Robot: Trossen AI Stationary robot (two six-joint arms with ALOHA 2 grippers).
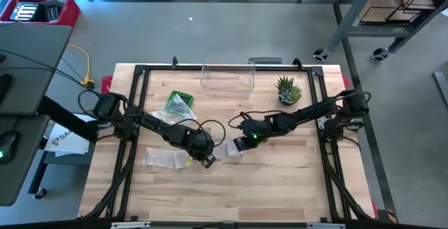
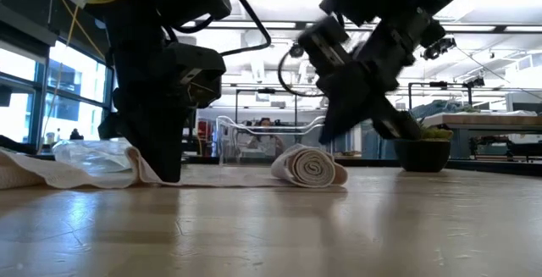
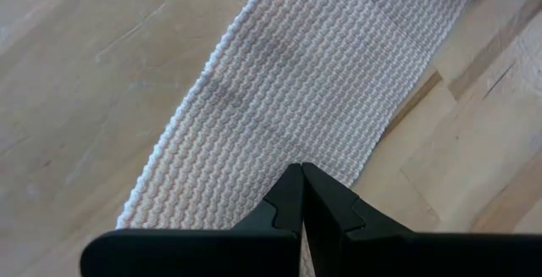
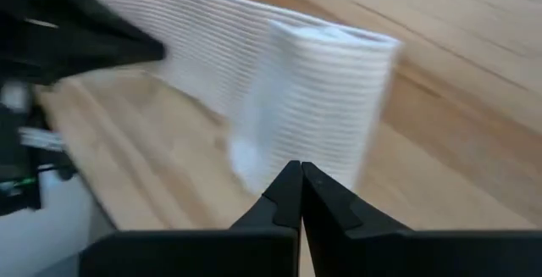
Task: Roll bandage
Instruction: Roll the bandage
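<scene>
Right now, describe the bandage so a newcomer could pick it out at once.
On the wooden table, look mid-table between the two grippers. The bandage is a ribbed, off-white strip lying flat under the closed left gripper, with its other end wound into a small spiral roll below the right gripper. The clear plastic wrappers nearby are not woven.

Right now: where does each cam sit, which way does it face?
High: overhead, straight down; both arms, bandage between them.
Low: table height, level across; right gripper beside the rolled end, left at the flat strip.
Left wrist: over flat bandage strip; left gripper shut.
Right wrist: facing the roll; right gripper shut.
All four show the bandage.
</scene>
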